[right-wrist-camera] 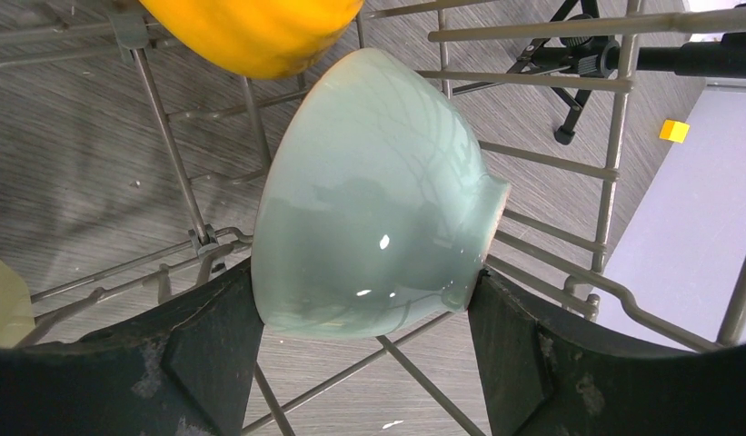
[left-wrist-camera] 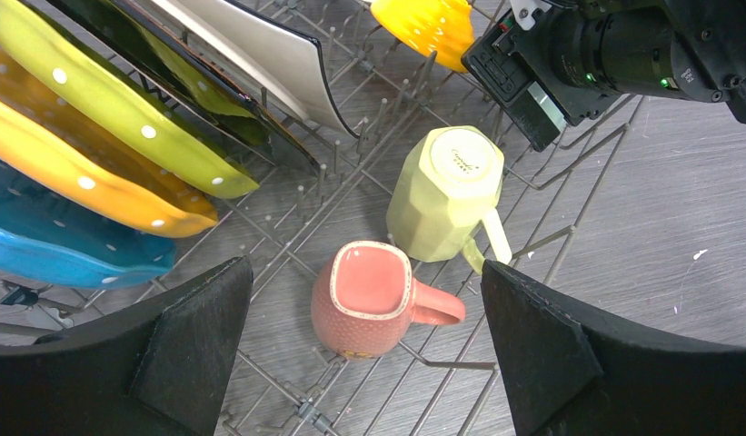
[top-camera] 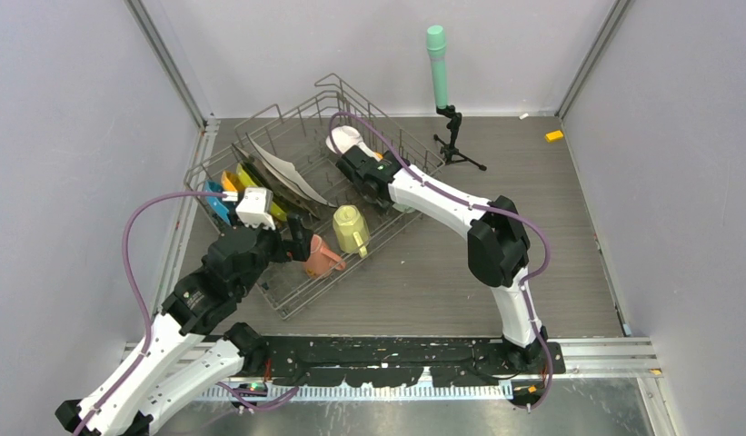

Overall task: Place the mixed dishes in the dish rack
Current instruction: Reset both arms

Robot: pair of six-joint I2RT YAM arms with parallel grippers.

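The dish rack [top-camera: 287,109] holds dotted blue [left-wrist-camera: 51,250], orange [left-wrist-camera: 69,173] and yellow-green [left-wrist-camera: 114,118] plates on edge, plus a white square plate [left-wrist-camera: 260,50]. A pale-yellow mug [left-wrist-camera: 446,186] stands upside down in it. Beside that mug a pink mug [left-wrist-camera: 364,295] stands on the wires. My left gripper [left-wrist-camera: 365,268] hovers open above the pink mug, touching nothing. At the rack's far end my right gripper [right-wrist-camera: 366,277] is shut on the pale green bowl [right-wrist-camera: 373,209], one finger on its rim and one on its foot. An orange bowl [right-wrist-camera: 251,32] lies just beyond.
A green-topped cylinder on a black tripod [top-camera: 439,68] stands right of the rack. A small yellow block [top-camera: 554,136] lies at the far right. Rack wires [right-wrist-camera: 532,34] run close around the bowl. Walls close in the table's sides and back.
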